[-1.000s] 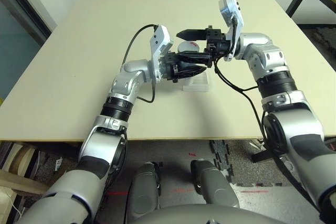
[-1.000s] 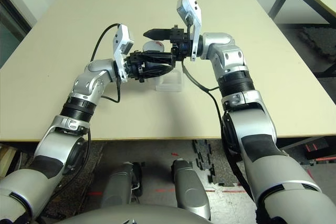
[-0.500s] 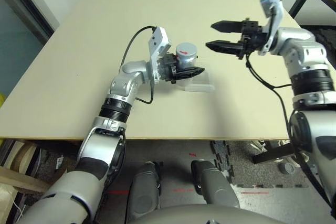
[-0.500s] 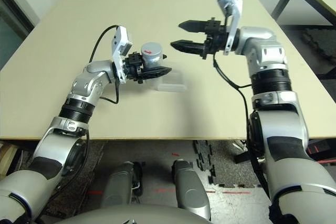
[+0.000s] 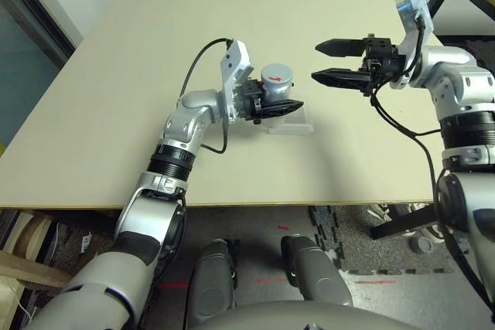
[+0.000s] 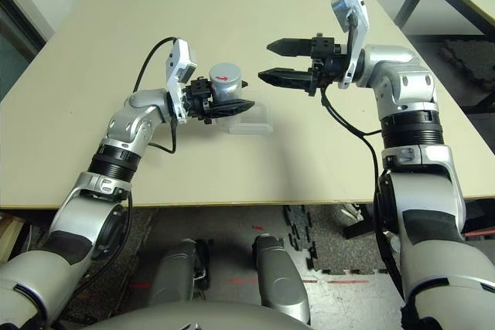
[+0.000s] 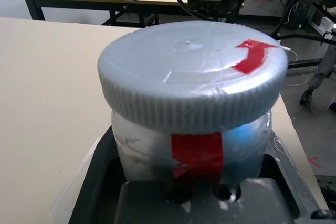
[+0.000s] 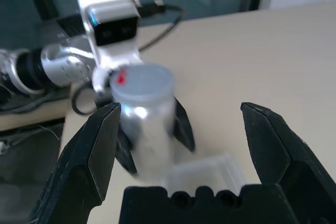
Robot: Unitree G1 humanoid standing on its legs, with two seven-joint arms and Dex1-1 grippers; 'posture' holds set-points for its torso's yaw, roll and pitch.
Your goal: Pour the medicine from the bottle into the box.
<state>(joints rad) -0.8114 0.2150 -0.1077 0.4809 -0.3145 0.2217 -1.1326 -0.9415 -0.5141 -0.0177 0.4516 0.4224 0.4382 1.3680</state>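
The left claw point(image 5: 288, 106) is clenched on the bottle point(image 5: 276, 83), gripping its body below the cap and holding it upright directly over the box point(image 5: 291, 121), which lies flat on the tabletop point(image 5: 139, 59) near its middle, a little toward the near edge. Holding the bottle there makes sense: once it is opened, a tilt would drop the medicine straight into the box. The cap point(image 7: 191, 77) is screwed on, with a red arrow on top and a strip of red tape down the bottle's side, probably marking the turning direction. The right claw point(image 6: 282, 59) is released, its 2 fingers spread wide and pointing level at the bottle from the right-edge side, well apart from it; the wide spread looks suited to taking the cap. My guess is that unscrewing is the step in hand and pouring has not begun. The box looks empty, its clear plastic showing only the tabletop beneath. What the bottle holds cannot be seen through its cloudy wall.
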